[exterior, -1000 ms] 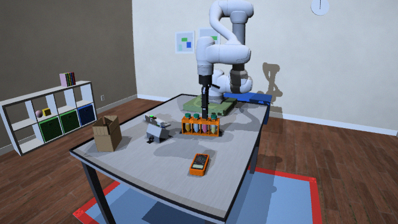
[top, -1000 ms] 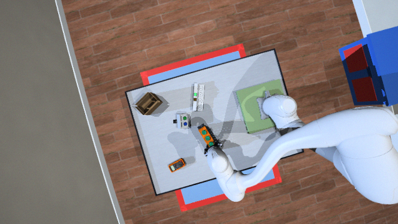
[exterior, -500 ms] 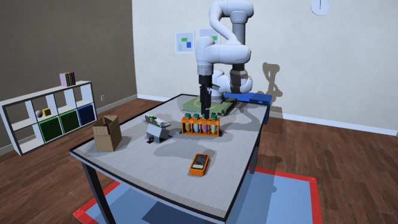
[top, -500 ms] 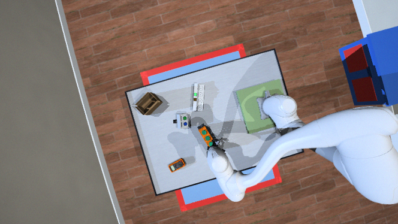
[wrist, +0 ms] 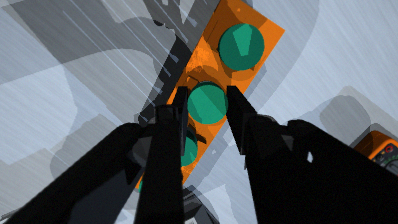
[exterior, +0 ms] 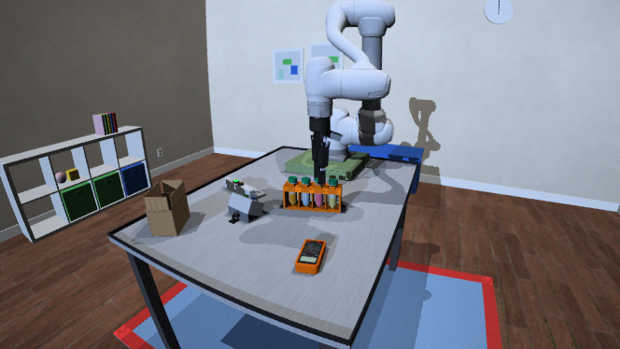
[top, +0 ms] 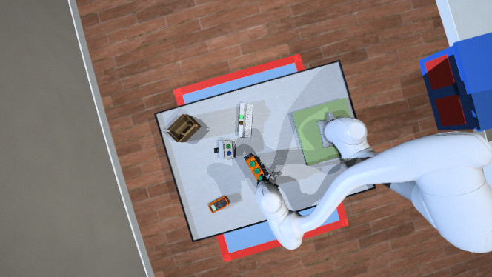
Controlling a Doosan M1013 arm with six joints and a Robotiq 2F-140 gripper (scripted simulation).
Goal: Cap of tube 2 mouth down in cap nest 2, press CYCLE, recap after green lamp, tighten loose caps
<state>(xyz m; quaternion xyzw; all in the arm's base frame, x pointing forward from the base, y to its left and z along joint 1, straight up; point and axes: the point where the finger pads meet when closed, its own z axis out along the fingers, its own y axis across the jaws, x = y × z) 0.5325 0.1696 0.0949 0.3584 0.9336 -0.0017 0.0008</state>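
Grey table top (exterior: 224, 261) carries the orange four-tube rack (exterior: 310, 205) near its middle. The black two-finger gripper (wrist: 207, 95) hangs upright over it, clamped on the round green screw cap of tube 2 (wrist: 207, 107), which sits on its tube, second from the right in the exterior view. A green lamp (top: 241, 117) glows on the white cap tray (top: 247, 126). Judged risks: a tilted cap could cross-thread, a slipping grip could leave it loose, and the fingers might nudge neighbouring caps.
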